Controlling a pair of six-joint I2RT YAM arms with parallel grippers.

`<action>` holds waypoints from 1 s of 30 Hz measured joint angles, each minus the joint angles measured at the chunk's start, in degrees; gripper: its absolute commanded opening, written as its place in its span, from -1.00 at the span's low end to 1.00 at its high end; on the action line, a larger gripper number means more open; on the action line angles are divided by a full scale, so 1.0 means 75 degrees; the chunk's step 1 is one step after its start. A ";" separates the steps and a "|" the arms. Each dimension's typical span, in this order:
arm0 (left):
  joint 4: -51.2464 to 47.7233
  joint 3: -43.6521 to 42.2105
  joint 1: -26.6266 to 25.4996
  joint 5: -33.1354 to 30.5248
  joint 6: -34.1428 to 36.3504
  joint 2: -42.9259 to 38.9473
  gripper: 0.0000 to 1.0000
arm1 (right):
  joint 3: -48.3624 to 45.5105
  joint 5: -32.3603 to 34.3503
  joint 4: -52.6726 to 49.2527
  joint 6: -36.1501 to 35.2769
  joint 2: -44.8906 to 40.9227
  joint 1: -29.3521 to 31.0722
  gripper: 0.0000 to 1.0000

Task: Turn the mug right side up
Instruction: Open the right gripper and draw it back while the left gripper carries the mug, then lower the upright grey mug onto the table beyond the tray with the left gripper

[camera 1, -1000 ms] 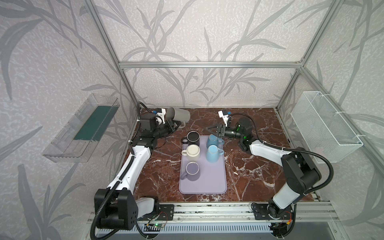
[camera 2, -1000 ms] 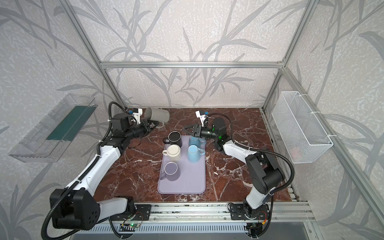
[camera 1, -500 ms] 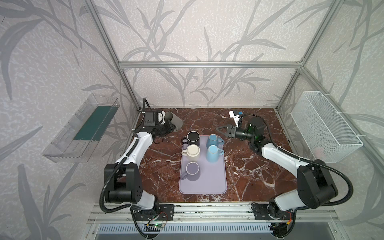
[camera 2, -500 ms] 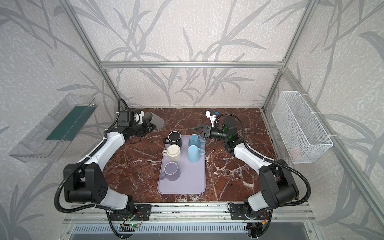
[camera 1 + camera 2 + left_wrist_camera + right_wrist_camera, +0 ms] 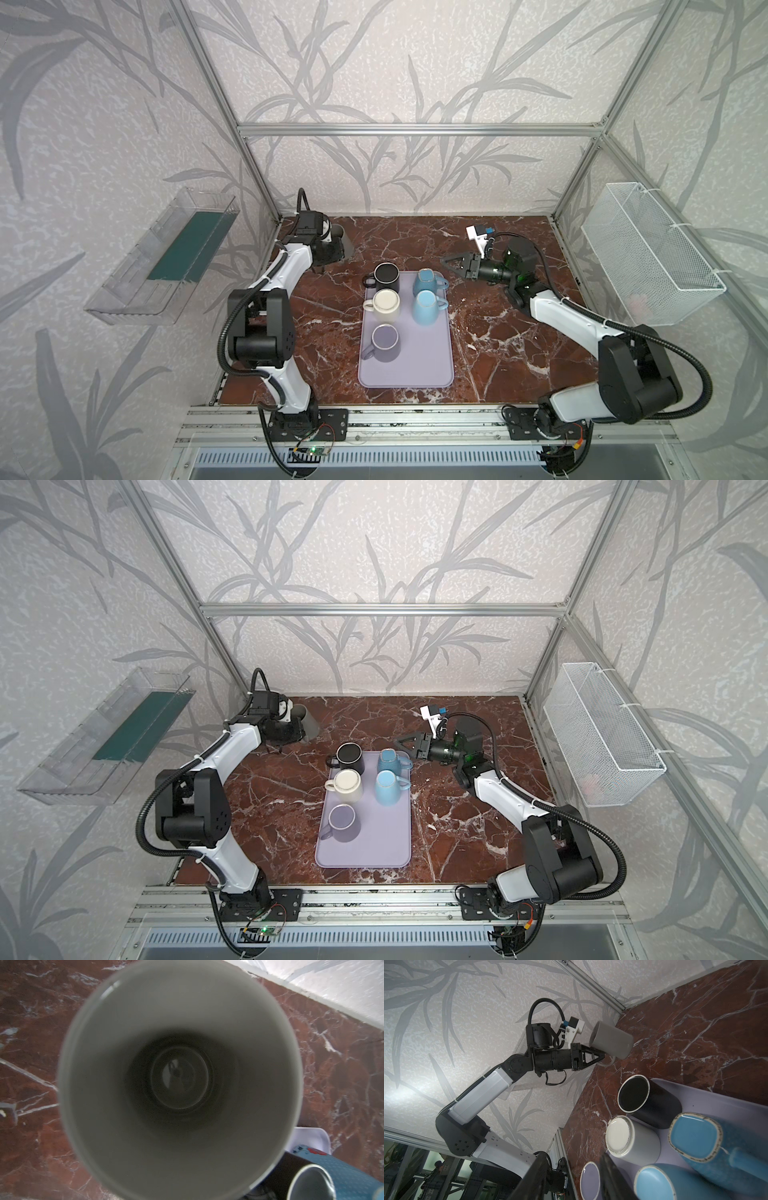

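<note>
The left end effector (image 5: 601,1057) pinches the handle of the grey mug (image 5: 610,1043), whose body sits just beside the jaws, over the bench (image 5: 695,1022).

Five mugs (image 5: 386,301) crowd the tray (image 5: 432,370); bare tabletop (image 5: 503,332) lies open on both sides.

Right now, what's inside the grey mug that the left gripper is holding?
Nothing: the left wrist view looks straight into the grey mug and shows bare grey walls and an empty, shadowed bottom. The mug's body covers its handle and the left gripper in that view.
</note>
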 measured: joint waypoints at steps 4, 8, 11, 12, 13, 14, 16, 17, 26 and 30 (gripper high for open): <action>-0.0396 0.0586 0.0050 -0.0207 0.0533 0.0455 -1.00 | -0.0146 -0.0070 -0.0006 -0.0003 -0.0166 -0.0166 -0.14; -0.0752 0.1268 0.0134 -0.0248 0.1084 0.0825 -1.00 | -0.0283 -0.0119 -0.0035 0.0000 -0.0306 -0.0321 -0.14; -0.1000 0.1836 0.0198 -0.0254 0.1448 0.1177 -1.00 | -0.0329 -0.0143 -0.0096 0.0000 -0.0391 -0.0423 -0.14; -0.1064 0.2005 0.0221 -0.0268 0.1547 0.1303 -1.00 | -0.0338 -0.0169 -0.0119 0.0000 -0.0408 -0.0458 -0.13; -0.1128 0.2157 0.0239 -0.0291 0.1626 0.1428 -1.00 | -0.0341 -0.0181 -0.0140 -0.0003 -0.0423 -0.0478 -0.13; -0.1186 0.2294 0.0256 -0.0329 0.1705 0.1553 -1.00 | -0.0341 -0.0187 -0.0169 -0.0009 -0.0446 -0.0498 -0.13; -0.1311 0.2524 0.0271 -0.0425 0.1816 0.1781 -1.00 | -0.0341 -0.0189 -0.0195 -0.0041 -0.0495 -0.0533 -0.13; -0.1393 0.2634 0.0277 -0.0469 0.1874 0.1894 -1.00 | -0.0341 -0.0189 -0.0210 -0.0061 -0.0519 -0.0542 -0.13; -0.1955 0.3281 0.0297 -0.0609 0.2034 0.2530 -1.00 | -0.0341 -0.0192 -0.0396 -0.0122 -0.0615 -0.0571 -0.13; -0.1999 0.3284 0.0294 -0.0609 0.2034 0.2550 -1.00 | -0.0341 -0.0189 -0.0513 -0.0146 -0.0644 -0.0571 -0.12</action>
